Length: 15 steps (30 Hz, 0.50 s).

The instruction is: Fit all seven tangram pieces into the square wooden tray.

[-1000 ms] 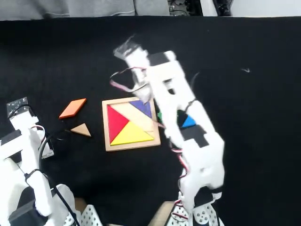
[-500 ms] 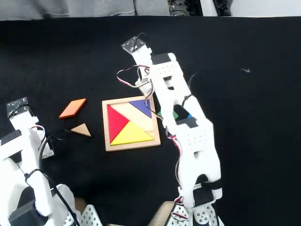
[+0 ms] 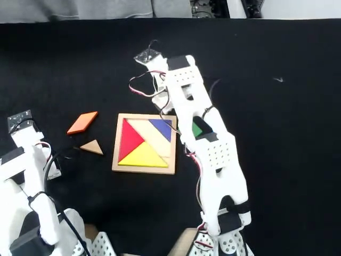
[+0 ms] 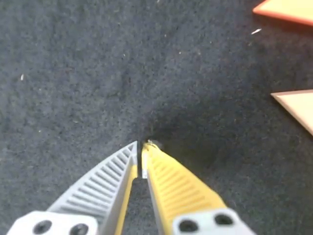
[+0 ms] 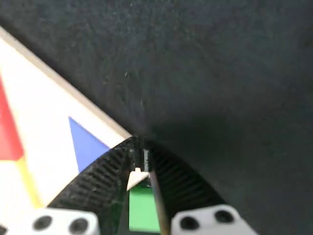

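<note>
The square wooden tray [image 3: 143, 170] sits just left of the middle of the high view on the black table [image 3: 277, 149]. It holds 3 coloured pieces: a red triangle [image 3: 129, 140] at its left, a yellow triangle [image 3: 141, 158] along its lower edge and a blue triangle [image 3: 163, 127] at its upper right. A pale band runs between the blue triangle and the other 2; I cannot tell whether it is a piece or bare tray floor. Left of the tray, apart from it, lie an orange parallelogram [image 3: 82, 122] and, just below that, a tan triangle [image 3: 92, 147]. A green piece [image 3: 197, 128] lies beside the tray's right edge, under the right arm [image 3: 218, 160], which reaches from the bottom of the frame up past the tray. The right gripper [image 5: 143, 152] is at the tray corner nearest the blue triangle, its black fingertips together with nothing seen clamped between them. The left arm [image 3: 32, 181] stands in the lower left corner. The left gripper [image 4: 142, 147] is closed and empty over bare table, near the orange and tan pieces.
</note>
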Available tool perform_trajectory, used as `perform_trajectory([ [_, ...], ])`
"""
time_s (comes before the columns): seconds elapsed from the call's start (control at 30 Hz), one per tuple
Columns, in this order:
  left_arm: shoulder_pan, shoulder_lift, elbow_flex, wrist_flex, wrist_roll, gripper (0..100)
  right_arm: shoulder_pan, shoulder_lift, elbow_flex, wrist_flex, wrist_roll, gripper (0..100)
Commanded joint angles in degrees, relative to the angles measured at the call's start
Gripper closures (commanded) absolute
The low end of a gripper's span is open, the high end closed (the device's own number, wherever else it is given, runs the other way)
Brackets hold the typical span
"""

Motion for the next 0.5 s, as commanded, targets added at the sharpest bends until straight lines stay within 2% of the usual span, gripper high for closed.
perform_trajectory([
  [0.0, 1.63, -2.02, -0.22, -0.97, 0.70, 97, -0.97, -9.54, -6.73, 6.77, -0.53, 98.8],
  [0.13, 1.54, -2.20, -0.57, -0.97, 0.70, 97, -0.35, -18.42, -6.64, 10.73, -0.62, 98.8],
  [0.27, 1.63, -2.29, -2.59, -0.70, 0.70, 97, 2.55, -27.91, 2.24, 10.46, -0.62, 98.8],
  [0.37, 2.07, -2.46, -9.89, 2.11, 0.53, 97, 4.84, -35.65, 10.59, 9.93, -0.62, 98.8],
  [0.47, 4.62, -2.81, -21.41, 9.41, 0.26, 95, 7.38, -44.18, 20.70, 6.86, -2.29, 98.8],
])
